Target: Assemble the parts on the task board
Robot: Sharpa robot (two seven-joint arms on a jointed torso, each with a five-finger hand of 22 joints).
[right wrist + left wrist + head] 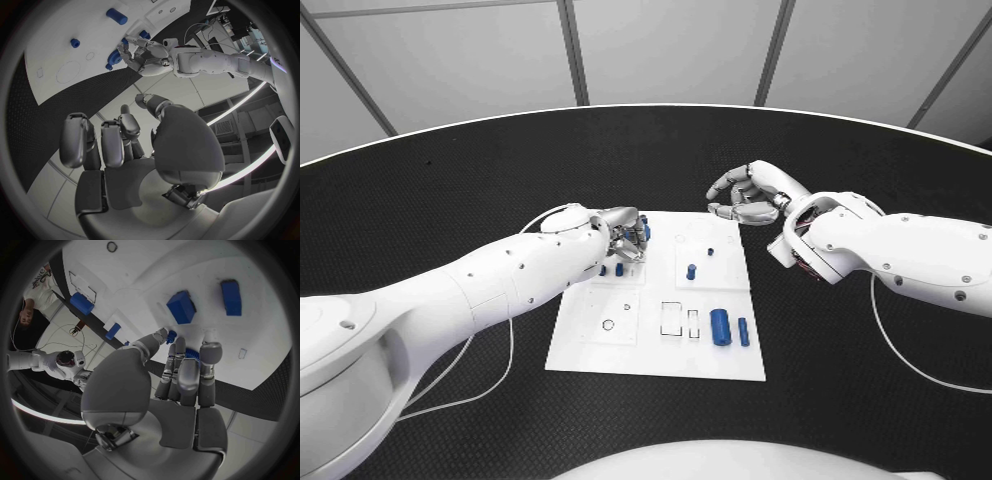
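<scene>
Fingers (177, 371) around a blue part (191, 356) over the task board (646, 350)

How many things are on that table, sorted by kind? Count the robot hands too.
Loose blue plastic parts on the board: at least 6
Blue part held by the left robot hand: 1
White flat task board: 1
Silver robot hands, left and right robot hand: 2
Total: at least 10

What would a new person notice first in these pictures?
First, the white task board in the middle of the black table, with small blue parts on it. Next, the left robot hand at the board's far left corner, pinching a small blue piece. The right robot hand hovers beyond the board, holding nothing.
</scene>
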